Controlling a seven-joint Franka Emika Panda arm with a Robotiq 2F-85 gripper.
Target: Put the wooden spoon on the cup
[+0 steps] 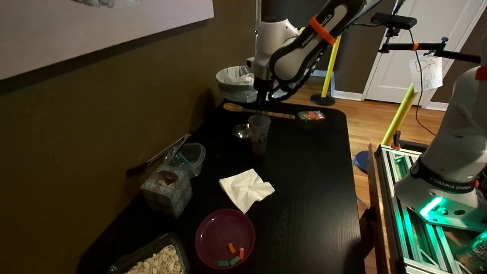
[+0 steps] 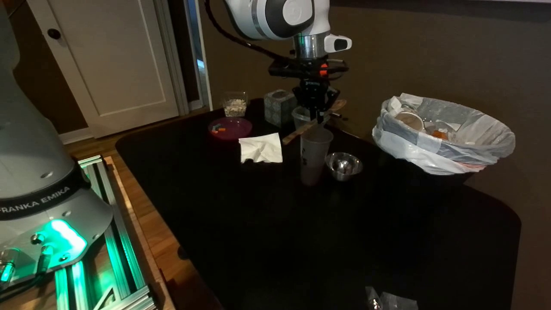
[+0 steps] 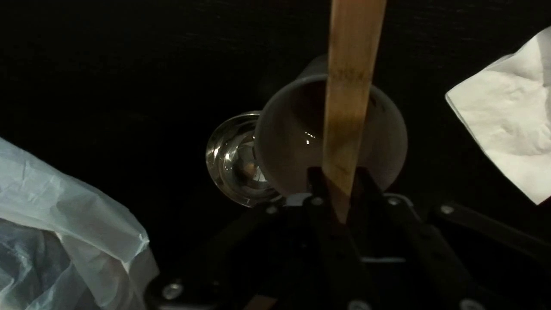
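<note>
- Closest in the wrist view: my gripper (image 3: pixel 340 174), pulled in narrow, pinching the wooden spoon (image 3: pixel 352 82) partway along.
- Spoon's long axis crosses the mouth of the cup (image 2: pixel 313 161), head toward the wall (image 1: pixel 114 114), handle end toward the robot base (image 1: pixel 437 203).
- Cup upright, right below the gripper; spoon touching rim or just above, can't tell.
- Metal bowl (image 2: pixel 344 173) just beside cup.
- Looks like the placing step, nearly done; I'd ease straight down, get both rim sides bearing, then let go. Tipping seems the main risk.
</note>
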